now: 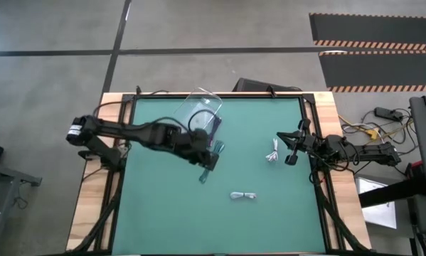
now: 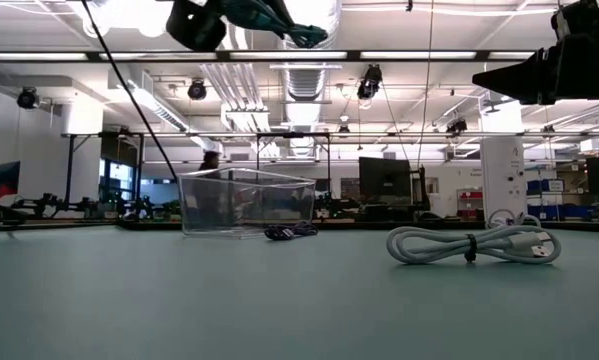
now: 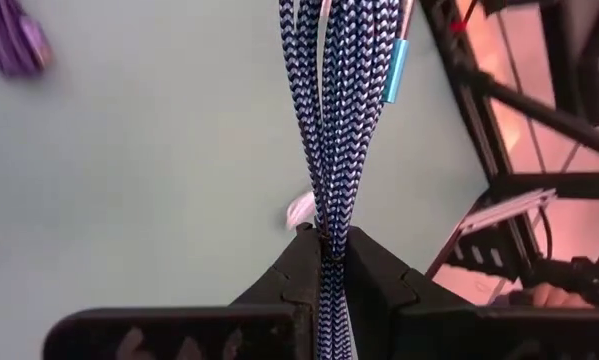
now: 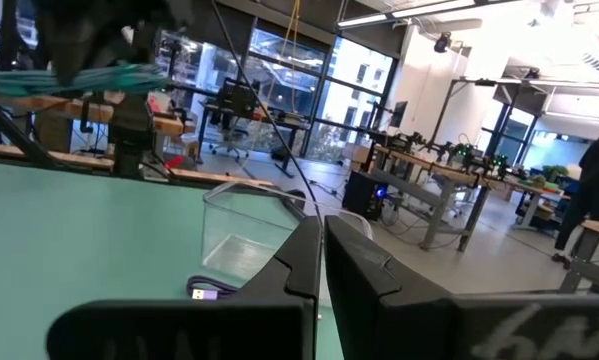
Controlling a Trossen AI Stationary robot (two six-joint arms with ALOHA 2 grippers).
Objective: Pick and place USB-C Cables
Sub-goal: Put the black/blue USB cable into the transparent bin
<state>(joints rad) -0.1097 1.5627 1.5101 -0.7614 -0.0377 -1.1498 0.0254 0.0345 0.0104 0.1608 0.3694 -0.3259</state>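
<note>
My left gripper (image 1: 210, 162) hangs high above the table's middle, shut on the dark teal braided cable bundle (image 3: 341, 110), which also shows in the low view (image 2: 301, 34). The dark purple cable (image 2: 291, 232) lies on the mat beside the clear box (image 1: 201, 114). One white cable (image 1: 272, 153) rests near my right gripper (image 1: 292, 148), which is shut and raised at the table's right. The other white cable (image 1: 243, 195) lies closer to the near edge, seen bundled in the low view (image 2: 473, 245). My left gripper pinches the teal cable bundle's strands (image 3: 329, 238) between its two fingers (image 3: 289, 270), which lie across the bundle. The bundle runs on past the fingertips, its metal plug (image 3: 395, 70) at the far end. It is lifted clear of the table.
The clear plastic box (image 2: 247, 202) stands on the green mat toward the far edge. The mat (image 1: 163, 213) is bordered by dark rails and wooden strips. Robot wiring runs along the right side (image 1: 369, 131). A person (image 4: 589, 190) stands in the room beyond.
</note>
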